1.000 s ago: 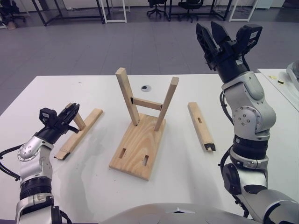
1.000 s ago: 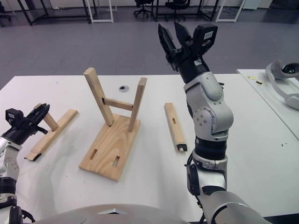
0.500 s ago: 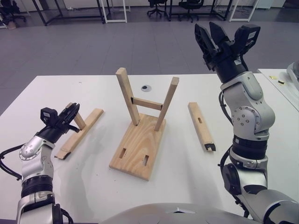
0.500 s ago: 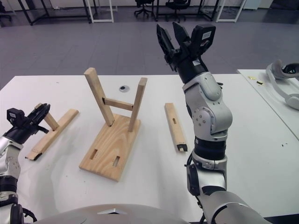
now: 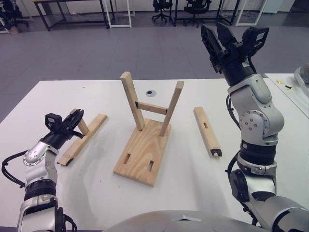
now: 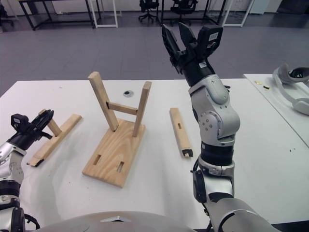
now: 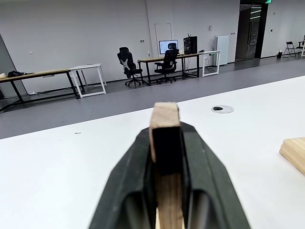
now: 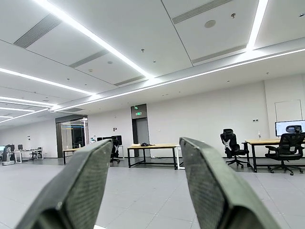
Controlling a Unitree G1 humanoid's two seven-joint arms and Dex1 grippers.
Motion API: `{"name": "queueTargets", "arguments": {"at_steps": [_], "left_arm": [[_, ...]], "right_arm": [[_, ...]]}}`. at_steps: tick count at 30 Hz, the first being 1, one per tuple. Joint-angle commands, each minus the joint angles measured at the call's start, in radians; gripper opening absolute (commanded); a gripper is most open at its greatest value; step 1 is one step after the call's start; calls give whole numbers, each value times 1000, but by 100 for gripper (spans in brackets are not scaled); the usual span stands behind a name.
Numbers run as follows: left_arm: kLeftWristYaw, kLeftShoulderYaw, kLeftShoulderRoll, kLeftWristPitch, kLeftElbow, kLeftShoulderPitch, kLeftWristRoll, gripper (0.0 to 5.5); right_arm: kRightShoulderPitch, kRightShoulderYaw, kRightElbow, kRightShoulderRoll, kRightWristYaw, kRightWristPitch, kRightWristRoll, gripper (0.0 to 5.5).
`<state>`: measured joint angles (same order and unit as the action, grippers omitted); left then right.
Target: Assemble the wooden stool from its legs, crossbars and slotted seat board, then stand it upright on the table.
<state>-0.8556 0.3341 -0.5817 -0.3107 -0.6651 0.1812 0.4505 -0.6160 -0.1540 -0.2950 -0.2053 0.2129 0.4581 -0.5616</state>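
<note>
Partly built, the pale wooden stool (image 5: 142,147) rests seat-down, two legs (image 5: 131,100) raised.

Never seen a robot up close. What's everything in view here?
Seat board: one, pale wood, mid-table.
Fitted legs: two, pale wood, standing in the board, joined by a crossbar.
Loose leg: one, pale wood, flat, right of the board.
Left leg: one, pale wood, flat, left of the board, short crossbar sticking up.
Table: one, white.
Cable port: one, dark, behind the board.
Headset: one, white, far right.
Left gripper: black, shut on the short crossbar.
Right gripper: black, open, raised high.
</note>
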Motion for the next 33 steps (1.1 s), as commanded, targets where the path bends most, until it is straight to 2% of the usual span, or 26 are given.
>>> {"name": "queueTargets", "arguments": {"at_steps": [1,5,15,22,25,28,33], "left_arm": [[16,-71,16,57,-112,-64,-106,41],[-3,-86,13,61,-116,-70,-85,41],[-7,-57,-19,98,-80,-61,-70,222],[-153,-153,-203,189,13,-23,-189,343],[-206,-213,-266,220,44,-21,-259,343],[-223,-285,-316,345,74,-41,-337,343],[-207,-336,-334,457,91,-50,-380,257]], "right_arm": [[-5,-16,-7,12,-12,21,-31,265],[-2,-27,-10,18,-22,22,-48,265],[12,-21,-22,30,-33,16,-45,265],[50,-21,-61,47,-67,14,-40,265],[61,-24,-73,52,-82,13,-40,265],[64,-26,-76,55,-91,10,-37,265],[69,-30,-82,50,-101,10,-31,265]]}}
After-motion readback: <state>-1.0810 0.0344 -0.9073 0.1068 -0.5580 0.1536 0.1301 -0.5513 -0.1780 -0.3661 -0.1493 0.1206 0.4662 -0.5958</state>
